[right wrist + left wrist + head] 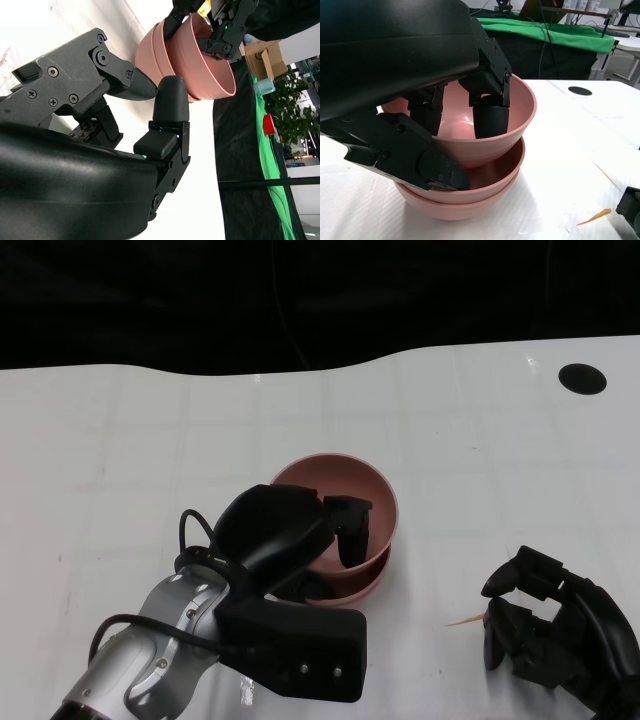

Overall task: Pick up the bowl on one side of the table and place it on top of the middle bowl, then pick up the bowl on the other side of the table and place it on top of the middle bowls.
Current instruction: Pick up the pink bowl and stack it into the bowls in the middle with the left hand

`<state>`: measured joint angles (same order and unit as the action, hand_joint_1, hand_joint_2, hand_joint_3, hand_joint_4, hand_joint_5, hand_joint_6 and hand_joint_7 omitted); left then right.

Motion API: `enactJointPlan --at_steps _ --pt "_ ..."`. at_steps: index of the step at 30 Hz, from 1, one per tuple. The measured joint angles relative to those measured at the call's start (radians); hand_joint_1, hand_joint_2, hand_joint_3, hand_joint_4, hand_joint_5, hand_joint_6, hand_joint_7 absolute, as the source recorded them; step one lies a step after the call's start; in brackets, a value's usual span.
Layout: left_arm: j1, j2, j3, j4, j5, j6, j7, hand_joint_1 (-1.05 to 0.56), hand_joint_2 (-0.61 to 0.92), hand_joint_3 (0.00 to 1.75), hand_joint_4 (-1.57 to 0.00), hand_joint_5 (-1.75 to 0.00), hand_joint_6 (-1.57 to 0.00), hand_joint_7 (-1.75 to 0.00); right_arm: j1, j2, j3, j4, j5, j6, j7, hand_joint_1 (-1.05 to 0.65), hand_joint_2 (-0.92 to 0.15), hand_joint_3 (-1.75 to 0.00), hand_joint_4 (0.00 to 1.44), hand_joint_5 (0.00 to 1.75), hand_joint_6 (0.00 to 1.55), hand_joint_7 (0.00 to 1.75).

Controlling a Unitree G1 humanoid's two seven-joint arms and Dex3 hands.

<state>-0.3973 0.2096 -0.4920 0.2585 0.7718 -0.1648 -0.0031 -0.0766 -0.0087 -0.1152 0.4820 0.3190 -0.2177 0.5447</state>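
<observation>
Glossy pink top bowl (512, 117) nested tilted in two matching pink bowls (470, 200) on the white desk (120, 440), left hand (285, 530) pinching its near rim, fingers (490, 117) inside, right hand (555, 625) beside the stack, fingers closed, holding nothing

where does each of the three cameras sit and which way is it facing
Head view: up on the robot, facing down at the table; shows left hand on the pink bowls, right hand empty.
Left wrist view: behind the left hand, facing the bowls from the side.
Right wrist view: behind the right hand, facing across at the bowls.
All three share the bowls.
</observation>
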Motion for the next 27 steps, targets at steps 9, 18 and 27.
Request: enactJointPlan --at_steps 9,18,27 --pt "0.0 0.001 0.0 -0.005 0.008 0.004 -0.002 -0.14 0.92 0.12 -0.76 -1.49 -0.98 -0.72 0.0 0.0 0.0 0.002 0.0 0.0 0.0 -0.18 -0.57 -1.01 0.86 1.75 0.77 1.53" --pt "0.0 0.013 -0.011 -0.016 0.061 0.016 0.038 -0.57 0.92 0.34 -1.03 -0.34 -1.03 -0.03 0.0 0.0 0.0 0.001 0.0 0.0 0.002 -0.19 -0.59 -0.97 0.87 1.74 0.78 1.5" --pt "0.0 0.025 -0.028 -0.008 0.064 0.012 0.038 -0.77 0.92 0.51 -1.02 -0.27 -0.98 0.0 0.0 0.0 0.0 0.001 -0.001 0.0 -0.003 -0.21 -0.61 -0.93 0.86 1.75 0.77 1.52"
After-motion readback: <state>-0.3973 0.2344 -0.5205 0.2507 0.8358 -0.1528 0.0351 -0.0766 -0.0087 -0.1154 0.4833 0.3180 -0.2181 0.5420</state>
